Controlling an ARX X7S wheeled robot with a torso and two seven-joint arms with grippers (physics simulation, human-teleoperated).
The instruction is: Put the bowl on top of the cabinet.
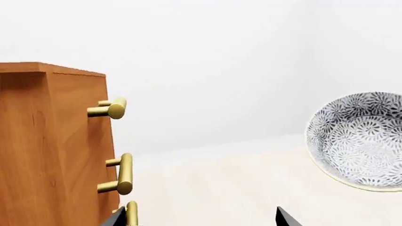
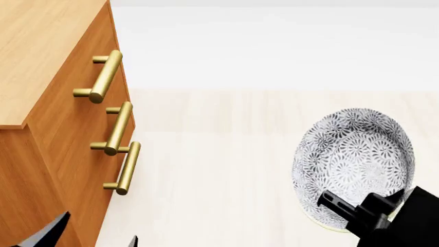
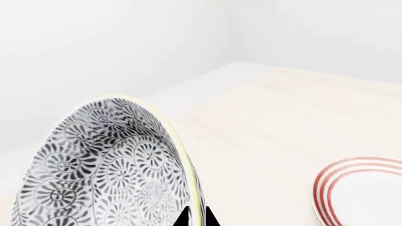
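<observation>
Clamped on the near rim of the bowl, the right gripper holds it tilted in the air, well right of the cabinet and seemingly below its top. Carrying is the step in hand; next it needs lifting higher and moving left over that top. Only the left gripper's parted fingertips show, empty, beside the brass handles

- right gripper sits at the lower right of the head view, black fingers pinched on the bowl rim, holding it tipped up
- left gripper just pokes in at the bottom edge, fingertips spread apart, nothing between them
</observation>
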